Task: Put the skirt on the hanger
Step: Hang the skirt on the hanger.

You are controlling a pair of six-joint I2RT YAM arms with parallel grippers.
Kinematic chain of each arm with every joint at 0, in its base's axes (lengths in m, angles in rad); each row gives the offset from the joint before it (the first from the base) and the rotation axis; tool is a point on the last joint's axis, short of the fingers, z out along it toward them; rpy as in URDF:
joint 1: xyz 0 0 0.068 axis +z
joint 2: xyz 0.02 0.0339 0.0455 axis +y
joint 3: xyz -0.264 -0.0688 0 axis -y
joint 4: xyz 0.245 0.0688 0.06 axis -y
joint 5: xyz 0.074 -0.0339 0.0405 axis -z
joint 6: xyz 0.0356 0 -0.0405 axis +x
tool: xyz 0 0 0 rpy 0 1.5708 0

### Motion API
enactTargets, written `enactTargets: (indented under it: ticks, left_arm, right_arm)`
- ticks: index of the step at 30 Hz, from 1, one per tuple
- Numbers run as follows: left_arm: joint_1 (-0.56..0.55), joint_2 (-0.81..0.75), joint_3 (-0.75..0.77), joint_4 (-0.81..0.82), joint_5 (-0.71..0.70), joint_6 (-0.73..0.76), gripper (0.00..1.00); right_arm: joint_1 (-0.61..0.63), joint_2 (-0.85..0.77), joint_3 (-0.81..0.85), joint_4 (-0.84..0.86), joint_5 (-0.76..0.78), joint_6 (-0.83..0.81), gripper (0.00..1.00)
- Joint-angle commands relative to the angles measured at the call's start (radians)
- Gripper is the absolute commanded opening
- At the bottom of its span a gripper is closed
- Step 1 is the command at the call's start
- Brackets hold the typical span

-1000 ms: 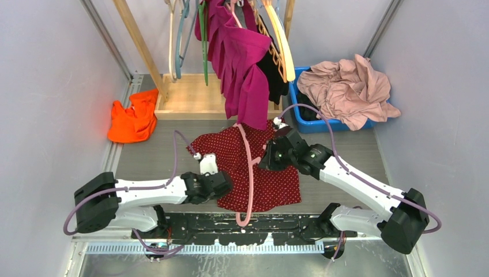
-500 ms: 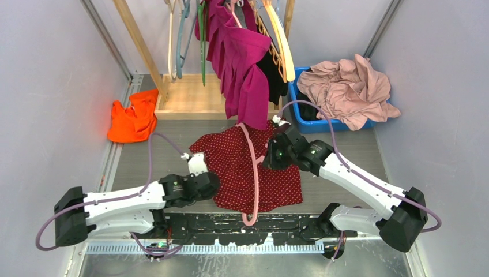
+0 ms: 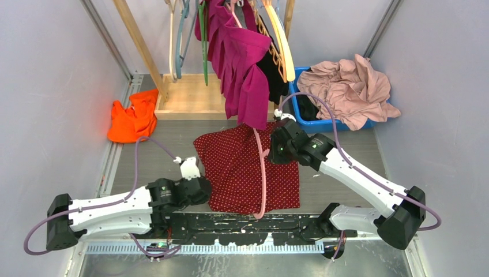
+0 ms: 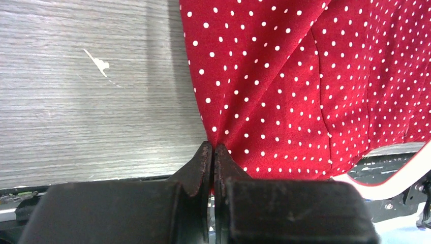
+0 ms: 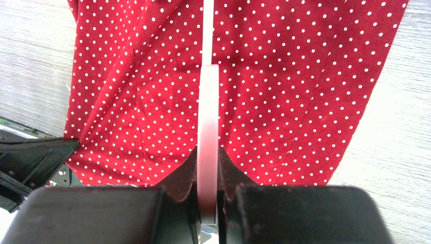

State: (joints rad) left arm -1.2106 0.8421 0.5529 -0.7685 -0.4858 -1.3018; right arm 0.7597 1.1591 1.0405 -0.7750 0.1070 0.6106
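The dark red dotted skirt point(image 3: 236, 167) lies spread on the grey table, and shows in the left wrist view point(image 4: 305, 81) and the right wrist view point(image 5: 284, 86). The thin pink hanger point(image 3: 262, 173) runs near-to-far across the skirt and shows edge-on in the right wrist view point(image 5: 208, 117). My left gripper point(image 3: 199, 187) is shut on the skirt's left near edge point(image 4: 213, 148). My right gripper point(image 3: 275, 147) is shut on the hanger point(image 5: 208, 152), holding it above the skirt.
A wooden rack point(image 3: 190, 95) at the back holds a magenta garment point(image 3: 242, 63), a tan hanger point(image 3: 282, 40) and a green hanger point(image 3: 203, 40). A blue bin point(image 3: 311, 124) with a pale pink garment point(image 3: 346, 86) stands back right. An orange cloth point(image 3: 134, 118) lies back left.
My left arm has risen a little and moved slightly toward the near left with the skirt's edge. The hanger's near end has swung right; my right gripper moved slightly farther back.
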Motion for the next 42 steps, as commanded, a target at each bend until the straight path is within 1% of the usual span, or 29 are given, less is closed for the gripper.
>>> enactTargets:
  ticks: [1, 5, 8, 12, 15, 23, 24, 27, 29, 31, 34, 36, 39, 42]
  left_arm:
    - [-0.048, 0.028, 0.013, 0.006, -0.025, -0.035, 0.0]
    - [-0.062, 0.092, 0.024, 0.027, -0.024, -0.04, 0.0]
    - [-0.07, 0.097, 0.016, 0.027, -0.022, -0.052, 0.0]
    - [-0.104, 0.073, -0.015, 0.036, -0.027, -0.082, 0.0]
    - [-0.14, 0.087, -0.028, 0.042, -0.034, -0.114, 0.0]
    - [-0.226, 0.138, -0.033, 0.053, -0.057, -0.189, 0.0]
    - [-0.227, 0.142, -0.031, 0.052, -0.059, -0.189, 0.01]
    - [-0.227, 0.124, 0.0, 0.002, -0.084, -0.177, 0.17]
    - [-0.227, 0.097, 0.038, -0.04, -0.109, -0.151, 0.25]
    - [-0.228, 0.056, 0.092, -0.083, -0.132, -0.107, 0.29]
    - [-0.225, 0.025, 0.19, -0.162, -0.17, -0.052, 0.33]
    - [-0.224, 0.015, 0.248, -0.181, -0.192, -0.012, 0.36]
    - [-0.202, 0.013, 0.283, -0.121, -0.168, 0.059, 0.39]
    - [-0.168, 0.02, 0.27, 0.025, -0.106, 0.121, 0.39]
  right_arm:
    - [-0.006, 0.014, 0.068, 0.019, 0.041, -0.004, 0.01]
    - [-0.005, 0.04, 0.076, 0.017, 0.011, 0.009, 0.01]
    - [-0.005, 0.028, 0.057, 0.004, 0.002, 0.012, 0.01]
    - [-0.005, -0.048, 0.028, 0.008, 0.065, 0.029, 0.01]
    - [-0.004, -0.029, 0.042, -0.002, 0.083, 0.026, 0.01]
    - [-0.005, 0.02, 0.053, 0.044, 0.058, 0.03, 0.01]
    - [-0.005, 0.019, 0.058, 0.039, 0.052, 0.033, 0.01]
    - [-0.003, -0.013, 0.057, 0.019, 0.027, 0.034, 0.01]
    - [0.002, -0.039, 0.06, -0.002, 0.011, 0.027, 0.01]
    - [0.01, -0.054, 0.074, -0.033, -0.004, 0.018, 0.01]
    - [0.045, -0.052, 0.1, -0.062, 0.001, 0.005, 0.01]
    - [0.063, -0.039, 0.11, -0.069, 0.007, 0.003, 0.01]
    - [0.103, -0.03, 0.127, -0.063, 0.028, 0.017, 0.01]
    - [0.15, -0.012, 0.173, -0.083, 0.058, 0.028, 0.01]
